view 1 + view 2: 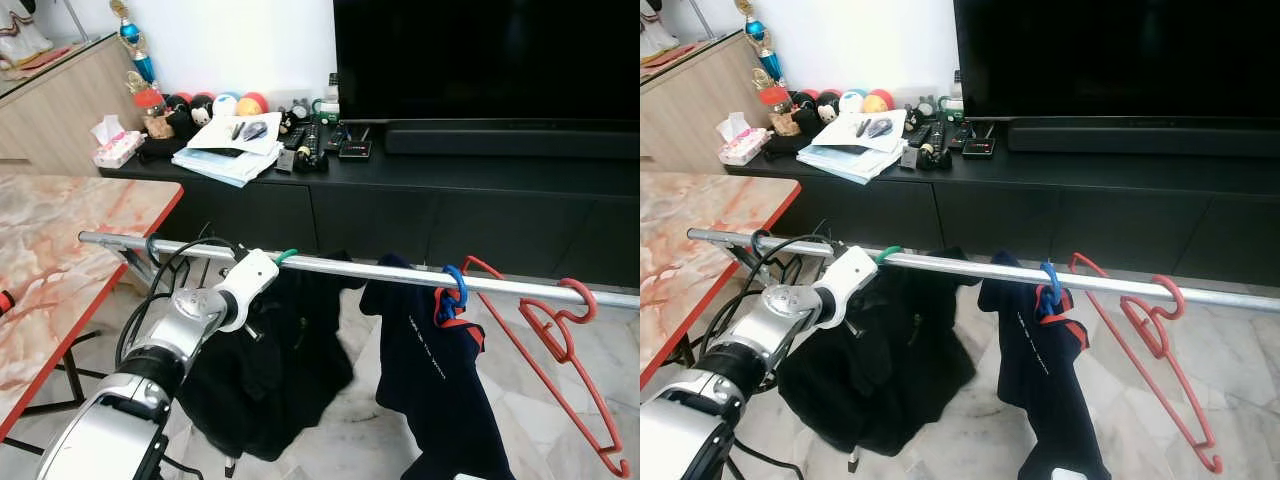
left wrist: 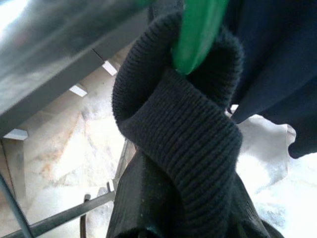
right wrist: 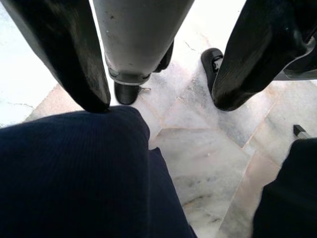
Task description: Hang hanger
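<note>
Left gripper (image 1: 283,262): we saw the L arm raised to the rail (image 1: 400,272), wrist right at the green hanger (image 1: 287,255). Fingers hidden behind the wrist housing & cloth; we couldn't tell if apart or closed.
Right gripper (image 3: 158,99): fingers stood apart, nothing between them, pointing down at floor over a dark blue fabric edge.
Task item: green hanger hook sat over the rail at the L wrist, carrying the black garment (image 1: 270,370). In the L wrist view the green hook (image 2: 198,34) passed through the ribbed black collar (image 2: 183,129), rail just beside it.
Seating: we couldn't confirm the hook was fully over the rail; looked on, not verified.
Risk 1: if the hook was only half over, letting go could've dropped hanger & garment to the floor. Cause: garment wt pulling on the hook.
Risk 2: pulling the arm back w/ collar snagged on a finger could've dragged the hook off. Cause: knit wrapped close round the hanger neck.
Risk 3: arm cables (image 1: 160,290) looped near the rail end; could've caught on withdrawal.
Risk 4: a jolt to the rail could've swung the neighbours. Blue hanger (image 1: 455,285) w/ navy shirt (image 1: 440,380) and 1 bare red hanger (image 1: 560,330) hung further R.
Surface: pale marble-pattern floor tiles (image 1: 340,440); rack feet visible low down.
Room: black TV console (image 1: 450,200) w/ papers, remotes, toys; big dark TV (image 1: 480,60) above; red-edged marble-look table (image 1: 60,250) at L.
</note>
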### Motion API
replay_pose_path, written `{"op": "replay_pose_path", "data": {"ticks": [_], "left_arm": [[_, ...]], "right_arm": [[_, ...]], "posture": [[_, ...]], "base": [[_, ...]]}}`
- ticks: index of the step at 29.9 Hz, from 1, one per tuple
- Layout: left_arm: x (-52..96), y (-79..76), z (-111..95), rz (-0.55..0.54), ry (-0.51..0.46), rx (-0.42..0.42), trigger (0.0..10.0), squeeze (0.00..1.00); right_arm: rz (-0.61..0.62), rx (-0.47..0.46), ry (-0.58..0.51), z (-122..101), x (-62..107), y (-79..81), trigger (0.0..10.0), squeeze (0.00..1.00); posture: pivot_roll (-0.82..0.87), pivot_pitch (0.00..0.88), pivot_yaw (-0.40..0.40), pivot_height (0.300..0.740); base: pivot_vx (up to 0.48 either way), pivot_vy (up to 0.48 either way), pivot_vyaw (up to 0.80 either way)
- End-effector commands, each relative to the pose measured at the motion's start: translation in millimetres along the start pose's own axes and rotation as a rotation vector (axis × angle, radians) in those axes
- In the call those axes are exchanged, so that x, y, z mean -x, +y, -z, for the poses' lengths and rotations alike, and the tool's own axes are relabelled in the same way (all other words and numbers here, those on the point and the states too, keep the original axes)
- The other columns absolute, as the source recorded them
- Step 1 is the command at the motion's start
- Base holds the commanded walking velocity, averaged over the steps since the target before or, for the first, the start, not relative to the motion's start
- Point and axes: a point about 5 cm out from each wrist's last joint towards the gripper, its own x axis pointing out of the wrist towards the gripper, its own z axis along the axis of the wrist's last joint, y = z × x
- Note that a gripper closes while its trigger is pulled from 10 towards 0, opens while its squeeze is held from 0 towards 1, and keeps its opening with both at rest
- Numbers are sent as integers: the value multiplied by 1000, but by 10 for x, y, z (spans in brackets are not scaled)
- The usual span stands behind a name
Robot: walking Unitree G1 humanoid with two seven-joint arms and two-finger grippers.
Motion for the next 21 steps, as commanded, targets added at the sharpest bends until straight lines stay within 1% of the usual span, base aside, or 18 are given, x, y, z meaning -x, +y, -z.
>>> {"op": "replay_pose_path", "data": {"ticks": [1,2,4,6,9,10,11,12,13,14,16,17,21], "left_arm": [[8,-40,232,17,118,11,10000,0],[4,-98,303,54,146,12,10000,0],[2,-115,322,65,155,14,10000,0],[-1,-147,375,59,158,39,10000,0],[4,-144,396,12,125,78,10000,0],[11,-129,386,-24,82,105,10000,0],[11,-129,386,-24,82,105,10000,0],[23,-103,362,-66,26,149,10000,0],[23,-103,362,-66,26,149,10000,0],[35,-76,342,-102,-11,184,10000,1000],[42,-66,332,-117,-32,207,10000,1000],[49,-69,322,-122,-58,229,10000,1000],[65,-103,318,-123,-102,253,10000,1000]], "right_arm": [[-6,-1,15,42,8,27,10000,0],[-5,2,15,37,7,21,10000,0],[-6,3,15,36,6,20,10000,0],[-6,6,14,28,4,12,10000,0],[-5,9,12,20,2,3,10000,0],[-5,9,11,15,1,-3,10000,0],[-5,9,11,15,1,-3,10000,0],[-4,11,9,9,0,-12,10000,0],[-4,11,9,9,0,-12,10000,0],[-4,14,7,4,-1,-21,10000,0],[-4,15,6,0,-1,-28,10000,0],[-5,17,3,-6,-2,-36,10000,0],[-6,20,-2,-18,-4,-56,10000,0]], "posture": [[52,93,163,740],[52,91,160,740],[52,91,160,740],[52,87,154,740],[52,85,150,740],[51,81,145,740],[51,81,145,740],[51,75,137,740],[51,75,137,740],[52,68,130,740],[51,65,128,740],[49,59,121,740],[49,49,109,740]], "base": [[0,0,0],[0,0,0],[0,0,0],[0,0,0],[0,0,0],[0,0,0],[0,0,0],[0,0,0],[0,0,0],[0,0,0],[0,0,0],[0,0,0],[0,0,0]]}}
